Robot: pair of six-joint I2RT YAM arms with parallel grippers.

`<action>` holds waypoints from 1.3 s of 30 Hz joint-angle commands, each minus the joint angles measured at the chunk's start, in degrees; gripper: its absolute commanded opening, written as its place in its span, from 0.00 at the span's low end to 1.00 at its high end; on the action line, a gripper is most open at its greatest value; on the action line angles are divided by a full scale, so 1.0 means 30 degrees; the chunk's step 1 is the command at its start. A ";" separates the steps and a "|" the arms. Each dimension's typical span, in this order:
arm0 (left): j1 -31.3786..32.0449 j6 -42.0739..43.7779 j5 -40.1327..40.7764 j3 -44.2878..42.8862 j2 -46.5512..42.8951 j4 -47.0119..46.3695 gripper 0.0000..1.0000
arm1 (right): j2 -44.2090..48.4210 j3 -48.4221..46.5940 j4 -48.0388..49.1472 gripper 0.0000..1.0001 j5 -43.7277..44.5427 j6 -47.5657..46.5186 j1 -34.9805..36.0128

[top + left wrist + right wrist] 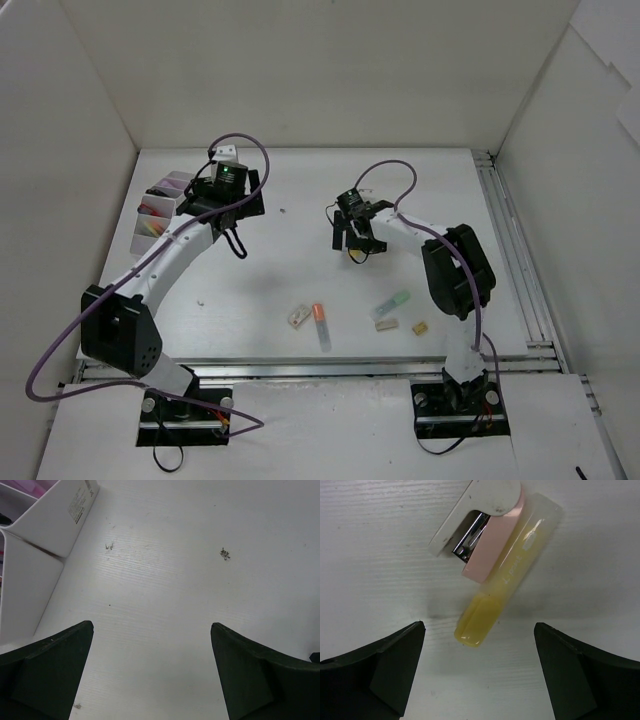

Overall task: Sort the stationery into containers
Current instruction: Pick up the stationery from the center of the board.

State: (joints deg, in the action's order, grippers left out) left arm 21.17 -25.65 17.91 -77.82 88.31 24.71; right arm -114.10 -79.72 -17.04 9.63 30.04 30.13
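Note:
A yellow highlighter (502,582) lies slanted on the white table, its upper part against a small pink and white stapler (480,525). My right gripper (479,626) hangs open just above them, and the highlighter's capped end reaches in between the fingers without touching either. From above, the right gripper (352,240) covers most of the yellow highlighter (356,258). The white organiser (160,212) stands at the far left with pink and yellow items in it. My left gripper (152,626) is open over bare table beside the organiser's (45,525) corner.
Loose items lie near the front edge: a whitish eraser (298,317), an orange-capped marker (321,325), a green highlighter (392,302), a tan eraser (387,324) and a small tan block (420,327). White walls enclose the table; a rail (510,250) runs along its right side.

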 commanded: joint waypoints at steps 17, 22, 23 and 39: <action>0.1233 0.8513 -0.3237 0.2121 -0.3421 -0.4484 0.99 | 0.3897 0.0619 -0.4036 0.05 -0.2116 -0.3184 -0.1368; 0.2404 1.4342 -1.2684 0.1074 -0.3249 -0.2914 0.99 | 0.5105 -0.1166 -0.9223 0.05 -1.0783 -0.6927 -0.3386; 0.2929 1.6178 -1.3840 0.0778 -0.3130 -0.2411 1.00 | 0.5018 -0.1779 -1.0886 0.06 -1.2363 -0.7402 -0.3654; 0.7824 2.5424 -1.7132 -0.3823 0.1468 0.3335 0.99 | 0.4696 -0.3483 -1.2397 0.03 -2.2631 -0.7203 -0.3540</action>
State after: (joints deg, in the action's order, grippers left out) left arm 43.94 45.82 -30.74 -85.34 92.55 32.91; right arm -100.49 -86.91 -51.51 -51.90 7.64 18.90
